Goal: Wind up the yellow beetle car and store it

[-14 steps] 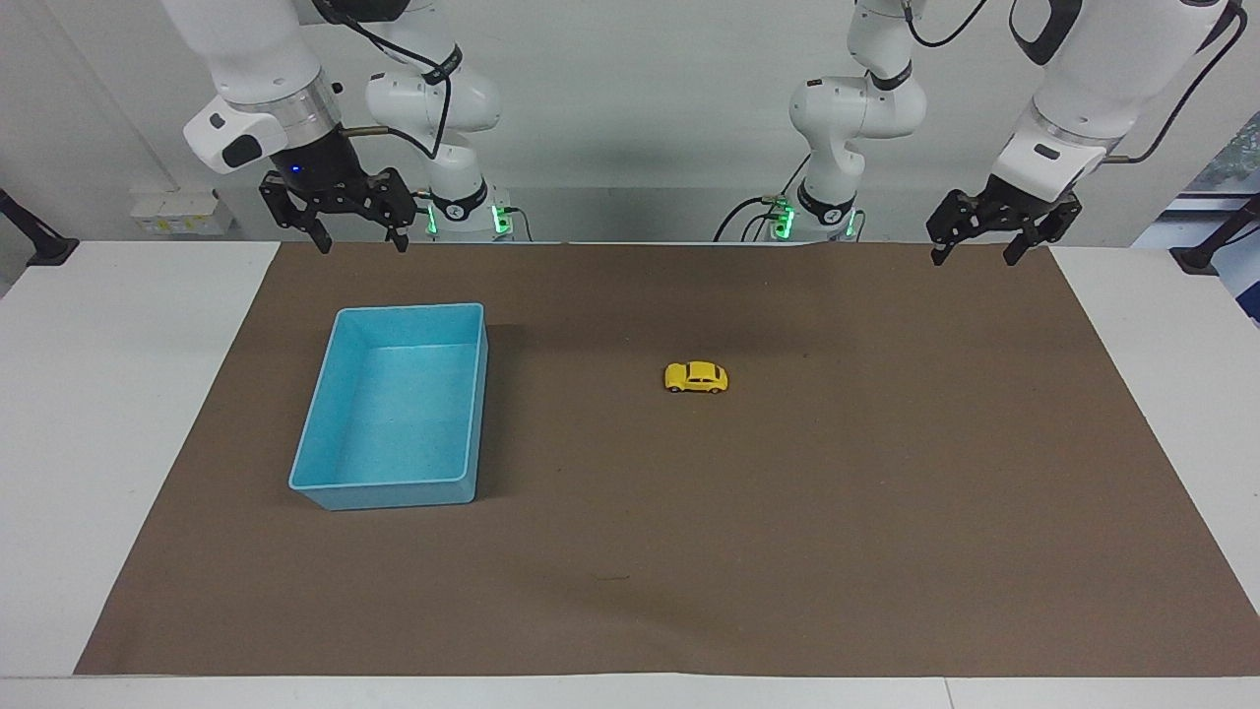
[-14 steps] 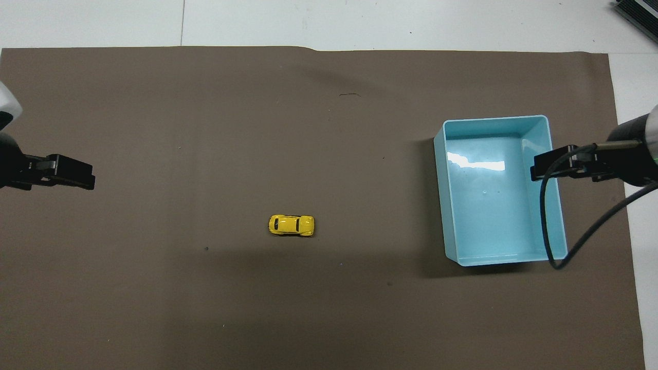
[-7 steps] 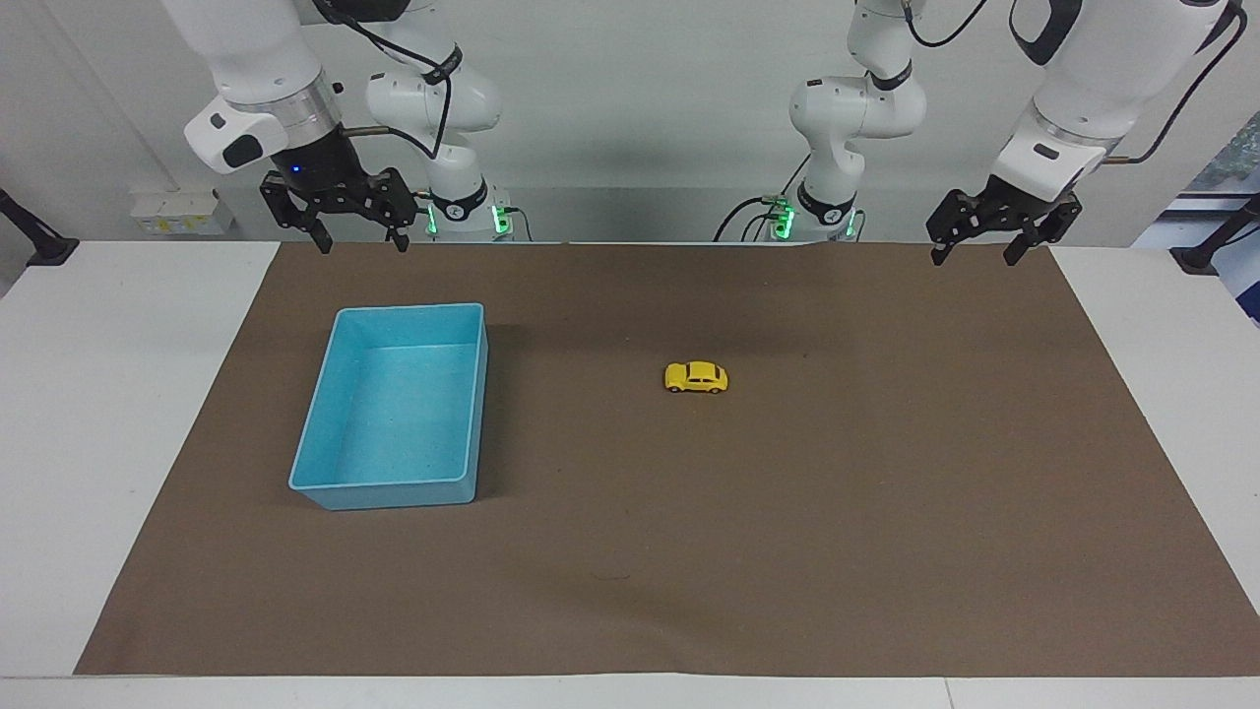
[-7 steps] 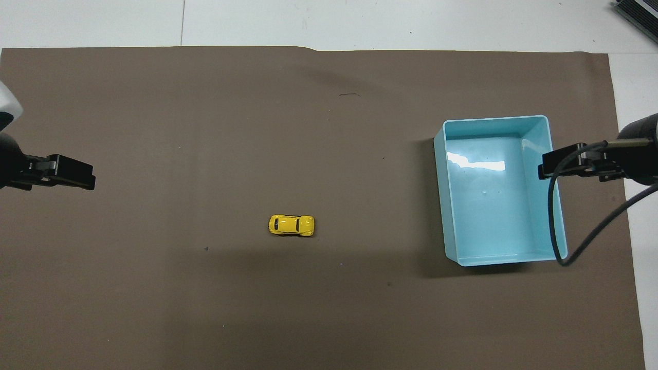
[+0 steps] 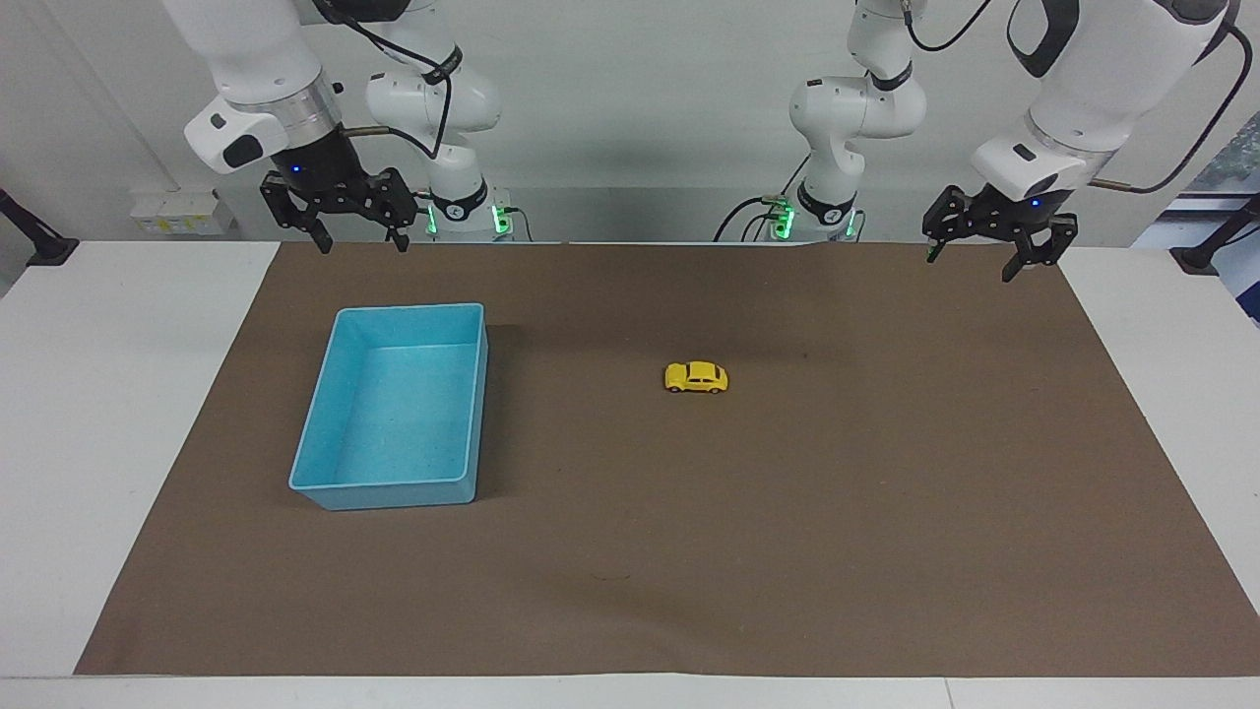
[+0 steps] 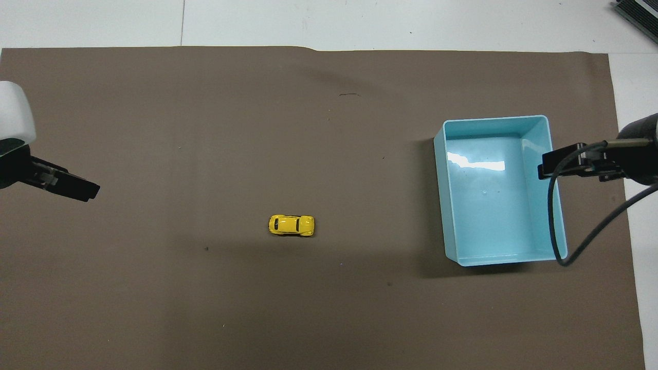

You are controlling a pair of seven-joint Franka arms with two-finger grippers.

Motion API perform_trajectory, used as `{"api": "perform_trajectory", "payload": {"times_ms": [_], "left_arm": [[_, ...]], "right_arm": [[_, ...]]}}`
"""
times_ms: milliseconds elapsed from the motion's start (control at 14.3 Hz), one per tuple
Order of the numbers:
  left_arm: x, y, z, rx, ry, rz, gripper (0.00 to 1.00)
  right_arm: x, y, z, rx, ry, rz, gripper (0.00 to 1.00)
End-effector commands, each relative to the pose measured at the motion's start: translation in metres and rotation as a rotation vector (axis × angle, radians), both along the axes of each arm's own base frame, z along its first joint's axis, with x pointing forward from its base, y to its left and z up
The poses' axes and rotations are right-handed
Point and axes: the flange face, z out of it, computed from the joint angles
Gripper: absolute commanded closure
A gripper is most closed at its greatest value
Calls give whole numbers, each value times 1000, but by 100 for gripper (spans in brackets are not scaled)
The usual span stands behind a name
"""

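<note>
The yellow beetle car [image 5: 696, 377] stands on its wheels near the middle of the brown mat [image 5: 787, 512]; it also shows in the overhead view [image 6: 291, 225]. The blue tray [image 5: 340, 484] is empty, toward the right arm's end of the table; it also shows in the overhead view [image 6: 450, 226]. My left gripper [image 5: 972, 262] [image 6: 91, 191] hangs open in the air over the mat's edge at the left arm's end, well away from the car. My right gripper [image 5: 359, 242] [image 6: 546, 168] hangs open above the tray's outer long side.
White table surface [image 5: 118, 414] borders the mat at both ends. A black cable [image 6: 552, 226] from the right arm hangs over the tray's edge in the overhead view.
My left gripper has turned. My right gripper drew back a little from over the tray. The car and tray have not moved.
</note>
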Motion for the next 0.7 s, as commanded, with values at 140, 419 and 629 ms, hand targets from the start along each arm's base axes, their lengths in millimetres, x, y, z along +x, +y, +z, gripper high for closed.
{"api": "perform_trajectory", "payload": {"times_ms": [140, 419, 629], "left_arm": [[7, -22, -15, -20, -67, -334, 0], [-6, -69, -32, -21, -67, -687, 0], [-13, -103, -51, -28, -43, -824, 0]], "right_arm": [[0, -4, 0, -1, 8, 18, 0], [1, -4, 0, -1, 6, 18, 0], [0, -3, 0, -1, 8, 20, 0]]}}
